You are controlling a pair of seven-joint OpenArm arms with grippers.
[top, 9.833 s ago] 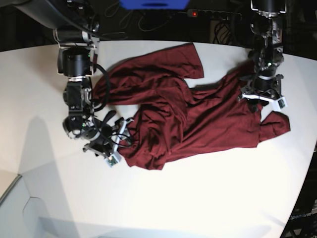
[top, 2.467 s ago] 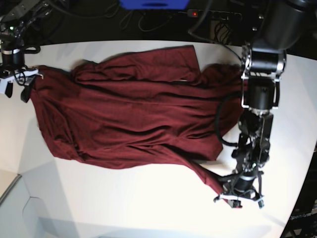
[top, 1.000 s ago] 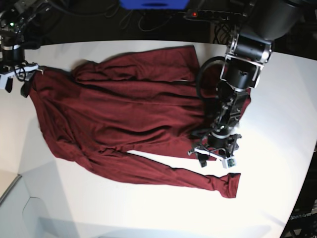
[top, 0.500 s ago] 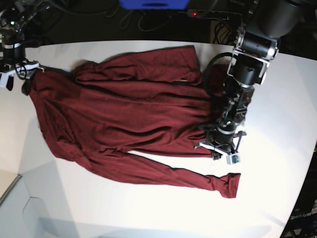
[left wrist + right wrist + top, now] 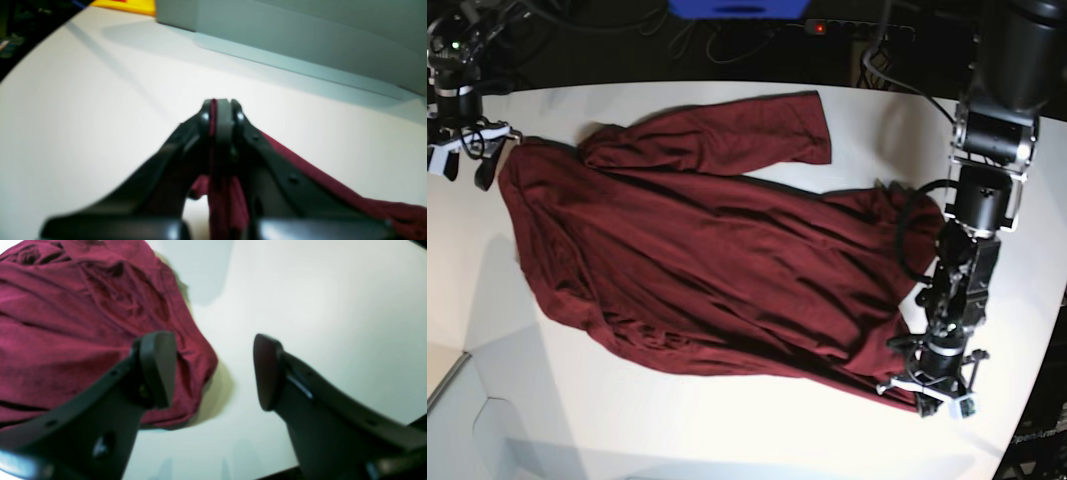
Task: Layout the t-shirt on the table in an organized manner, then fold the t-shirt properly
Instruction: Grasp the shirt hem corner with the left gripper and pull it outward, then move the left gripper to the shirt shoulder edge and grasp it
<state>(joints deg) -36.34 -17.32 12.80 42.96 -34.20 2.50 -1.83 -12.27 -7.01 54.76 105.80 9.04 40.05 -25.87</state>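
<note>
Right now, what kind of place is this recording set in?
Probably a robotics lab bench: a plain white table holding only the t-shirt, with a tangle of cables and a power strip in the dark behind it.

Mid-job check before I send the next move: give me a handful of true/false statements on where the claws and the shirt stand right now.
1. The left claw is shut on the t-shirt. True.
2. The right claw is gripping cloth. False: its jaws stand open, nothing between them.
3. The t-shirt lies neatly folded. False: it is spread out and wrinkled on the table.
4. One sleeve lies across the shirt's far edge in the base view. True.
</note>
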